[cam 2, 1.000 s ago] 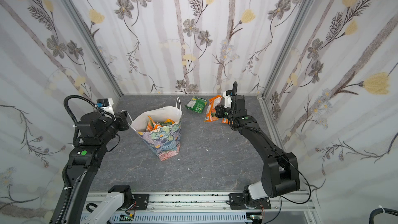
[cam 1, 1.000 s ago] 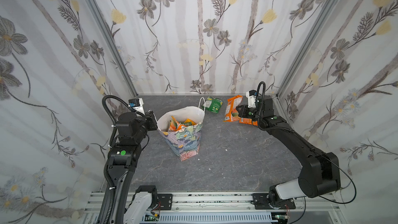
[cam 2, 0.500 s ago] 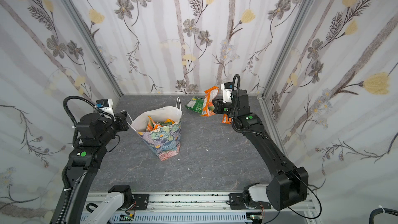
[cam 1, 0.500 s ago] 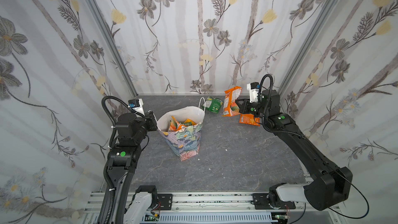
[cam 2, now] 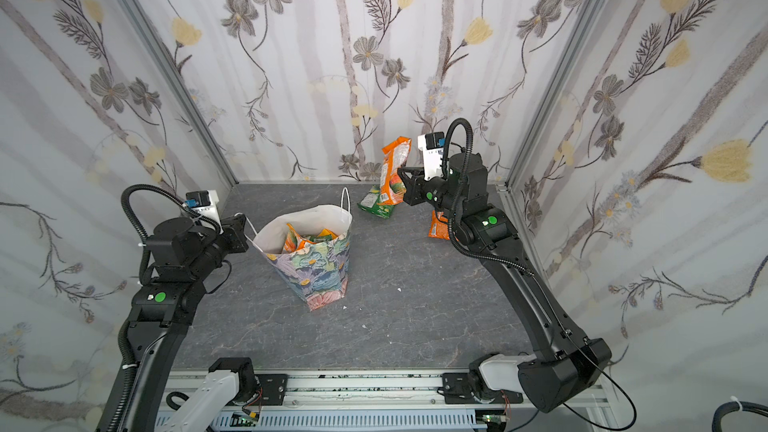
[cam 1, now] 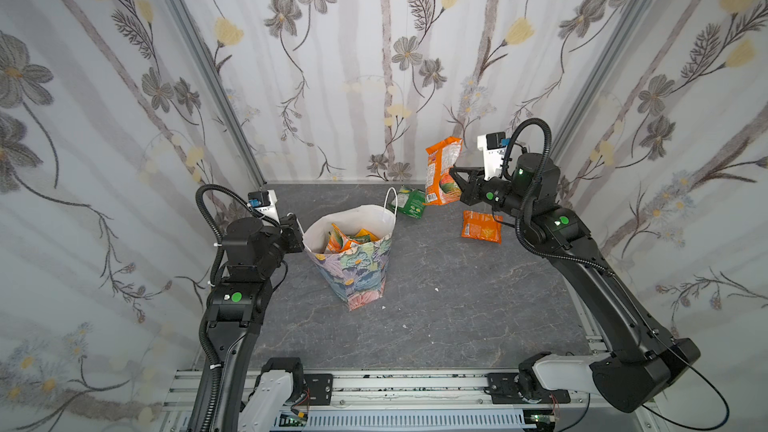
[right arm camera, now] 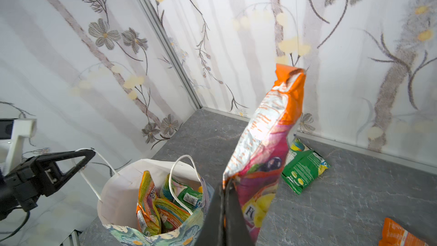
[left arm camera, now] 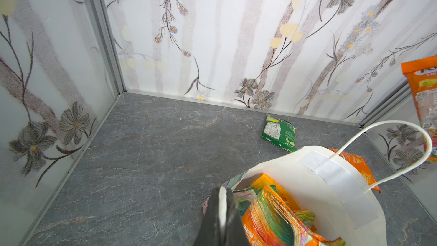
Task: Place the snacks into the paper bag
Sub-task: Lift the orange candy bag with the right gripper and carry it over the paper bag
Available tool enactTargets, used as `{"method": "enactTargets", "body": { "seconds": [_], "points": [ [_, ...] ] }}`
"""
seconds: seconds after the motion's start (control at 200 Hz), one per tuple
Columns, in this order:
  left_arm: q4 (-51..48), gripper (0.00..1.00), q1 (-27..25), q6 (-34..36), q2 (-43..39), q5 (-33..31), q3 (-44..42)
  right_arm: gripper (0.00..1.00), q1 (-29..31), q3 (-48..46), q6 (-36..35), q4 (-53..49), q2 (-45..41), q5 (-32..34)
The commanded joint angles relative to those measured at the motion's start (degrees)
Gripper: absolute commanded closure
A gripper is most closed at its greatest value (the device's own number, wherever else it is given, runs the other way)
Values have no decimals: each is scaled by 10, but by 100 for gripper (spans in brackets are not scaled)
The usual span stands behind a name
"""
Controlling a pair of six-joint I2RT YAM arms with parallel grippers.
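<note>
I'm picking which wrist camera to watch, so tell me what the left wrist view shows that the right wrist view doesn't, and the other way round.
Only the left wrist view: the clear taped patch anchoring the free white cord handle inside the tall floral-print paper bag.
Only the right wrist view: the right tool shut on the side edge of the upright orange plastic snack packet.
Both: the bag with packets in it, the left tool shut at its near edge, the flat green plastic packet lying outside, and the held orange packet.
</note>
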Motion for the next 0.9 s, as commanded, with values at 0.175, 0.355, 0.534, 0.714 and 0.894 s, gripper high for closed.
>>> {"method": "enactTargets", "body": {
  "seconds": [0.175,0.355,0.534,0.714,0.894],
  "points": [
    [23,100,1,0,-3,5,6,100,70,98,-67,-5,44,21],
    [25,100,0,0,-4,6,1,100,118,143,-107,-18,71,44],
    [26,100,1,-1,-4,7,0,100,149,169,-135,-25,96,44],
    [23,100,0,1,-4,1,0,100,176,194,-209,-63,136,39],
    [20,100,1,3,-6,-7,-2,100,194,195,-262,-75,184,72]
  ]
}}
